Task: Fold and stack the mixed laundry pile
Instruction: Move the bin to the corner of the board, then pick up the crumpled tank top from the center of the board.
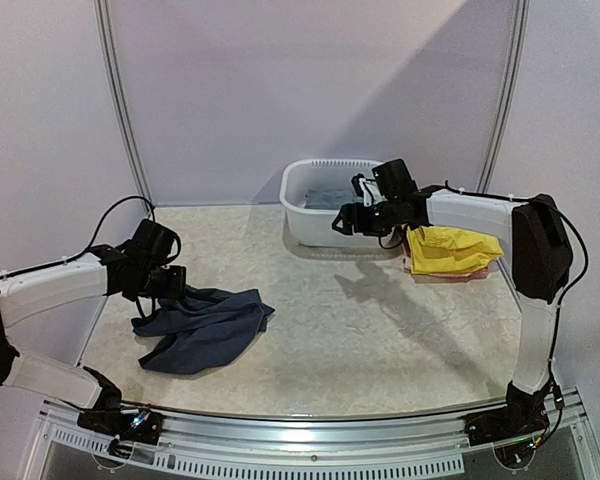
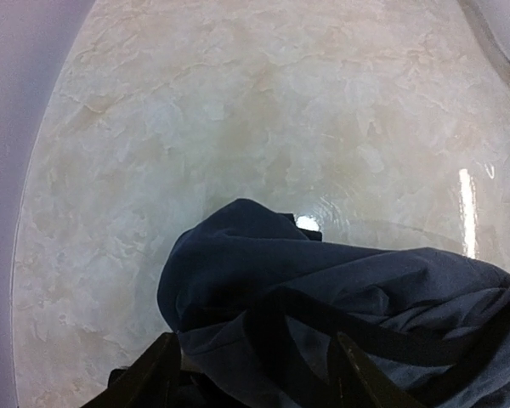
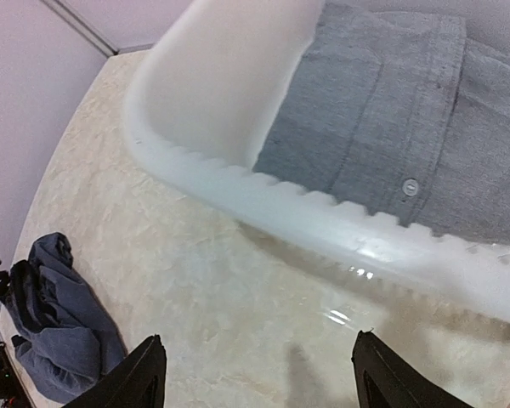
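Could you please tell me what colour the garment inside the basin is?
Grey; the garment shows best in the right wrist view.

Navy top [image 1: 205, 325] crumpled left, grey garment [image 3: 391, 127] in basin [image 1: 300, 218], yellow clothes [image 1: 450, 248] right.

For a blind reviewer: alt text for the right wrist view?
A white plastic basin holding a grey buttoned garment fills the upper right, above the open right gripper. Below lies marbled table, with a crumpled navy garment at lower left.

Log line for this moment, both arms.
left jaws open, astride navy top | right jaws open, empty, near basin | grey garment in basin | yellow clothes beside basin
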Robot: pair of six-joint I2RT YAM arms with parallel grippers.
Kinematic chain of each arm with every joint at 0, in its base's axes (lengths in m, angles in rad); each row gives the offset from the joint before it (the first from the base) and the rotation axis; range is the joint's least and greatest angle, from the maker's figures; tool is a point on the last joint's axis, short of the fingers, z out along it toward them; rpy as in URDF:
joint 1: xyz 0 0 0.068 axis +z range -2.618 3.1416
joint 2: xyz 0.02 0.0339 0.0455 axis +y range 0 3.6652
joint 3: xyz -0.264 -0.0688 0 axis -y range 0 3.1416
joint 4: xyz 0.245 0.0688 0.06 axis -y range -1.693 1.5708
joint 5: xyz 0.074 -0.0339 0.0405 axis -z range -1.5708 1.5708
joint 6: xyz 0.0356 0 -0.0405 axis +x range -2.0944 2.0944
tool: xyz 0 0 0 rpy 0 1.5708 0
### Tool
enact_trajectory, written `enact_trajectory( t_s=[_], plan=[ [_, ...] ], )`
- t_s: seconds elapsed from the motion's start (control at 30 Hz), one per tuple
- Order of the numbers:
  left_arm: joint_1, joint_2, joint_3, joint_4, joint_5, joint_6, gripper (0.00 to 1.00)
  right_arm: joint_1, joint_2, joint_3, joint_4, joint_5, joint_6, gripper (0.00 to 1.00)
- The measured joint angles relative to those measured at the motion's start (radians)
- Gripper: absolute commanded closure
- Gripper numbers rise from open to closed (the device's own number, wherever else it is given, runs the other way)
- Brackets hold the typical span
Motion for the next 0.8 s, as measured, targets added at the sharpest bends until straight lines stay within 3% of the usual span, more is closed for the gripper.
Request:
enact_trajectory(
  t_s=[0.3,0.4,0.63,0.8],
  plan=[
    [0.037,0.106,0.000,0.082,0.026,0.002,0.67,0.068,-0.031,-0.042,0.007,-0.005,-0.020,0.24],
    [0.040,0.130,0.000,0.101,0.037,-0.004,1.00,0.070,-0.031,-0.068,0.005,-0.005,-0.022,0.24],
    [0.042,0.121,0.000,0.112,0.040,-0.003,1.00,0.079,-0.032,-0.123,0.029,-0.049,-0.023,0.16],
    [0.042,-0.092,0.013,0.072,-0.038,-0.019,1.00,0.099,-0.032,-0.182,0.108,-0.166,-0.028,0.15]
  ],
)
